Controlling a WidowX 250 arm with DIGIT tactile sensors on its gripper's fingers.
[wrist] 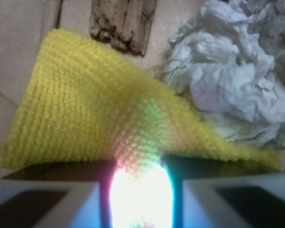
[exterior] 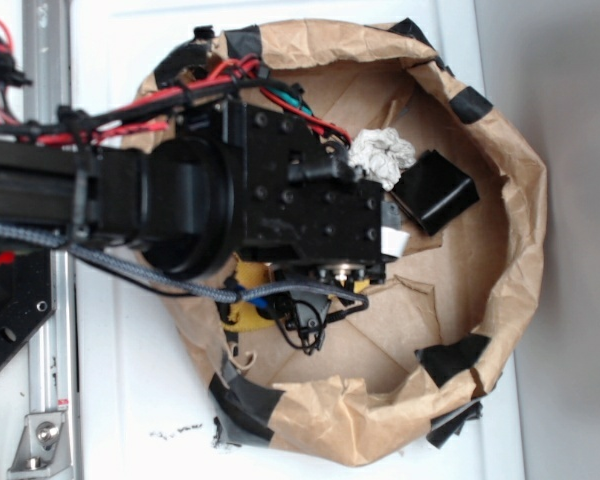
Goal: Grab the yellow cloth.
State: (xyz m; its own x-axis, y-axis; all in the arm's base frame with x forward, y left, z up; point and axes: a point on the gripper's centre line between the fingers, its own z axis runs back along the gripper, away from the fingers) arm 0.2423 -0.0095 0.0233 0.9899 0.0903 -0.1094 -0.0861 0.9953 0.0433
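The yellow cloth [wrist: 95,104] fills the middle of the wrist view, a fuzzy mustard sheet rising like a tent towards my gripper [wrist: 141,190]. Its peak runs into the glowing gap between the two pale fingers [wrist: 61,199], which are closing in on it. In the exterior view the arm hides the gripper, and only a yellow scrap of cloth [exterior: 242,300] shows under the arm inside the brown paper nest [exterior: 515,210].
A pale grey-white paper wad [wrist: 228,71] lies right of the cloth and touches its edge; it also shows in the exterior view [exterior: 380,155]. A glossy black block [exterior: 438,190] sits beside it. A brown bark-like piece [wrist: 121,21] lies beyond the cloth. Crumpled paper walls ring the area.
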